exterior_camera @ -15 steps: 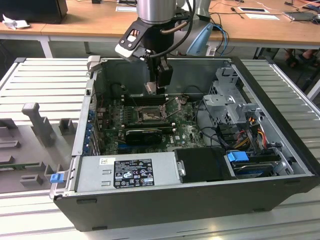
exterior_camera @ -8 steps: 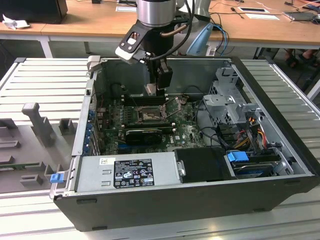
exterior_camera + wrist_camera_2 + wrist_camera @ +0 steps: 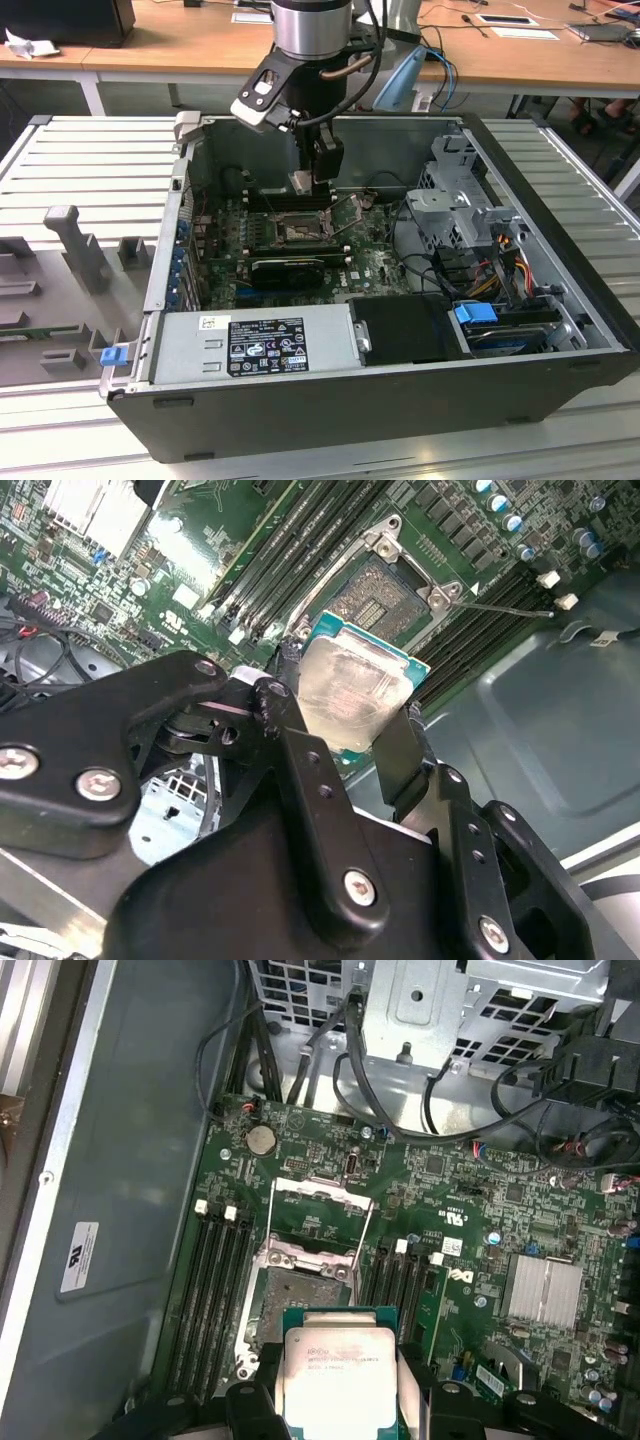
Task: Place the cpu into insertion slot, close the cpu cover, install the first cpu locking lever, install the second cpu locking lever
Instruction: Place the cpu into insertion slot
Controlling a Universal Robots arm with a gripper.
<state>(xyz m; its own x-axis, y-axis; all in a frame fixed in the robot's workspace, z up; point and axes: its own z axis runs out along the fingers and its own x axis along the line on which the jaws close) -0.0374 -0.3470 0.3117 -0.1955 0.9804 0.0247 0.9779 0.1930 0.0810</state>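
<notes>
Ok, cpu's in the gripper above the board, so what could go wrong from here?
1. The gripper pinches the cpu by two edges only, so it might slip or twist in the grip.
2. The slot lies open with bare contacts. A cpu landing tilted or off-square could damage them.
3. The cover stands raised beside the slot and a lever sticks out. The gripper might snag either.

My arm [image 3: 310, 30] hangs top ctr in exterior view, wrist straight down; jaws clamped on the cpu [image 3: 350, 695], fingers [image 3: 402, 755] either side.
</notes>
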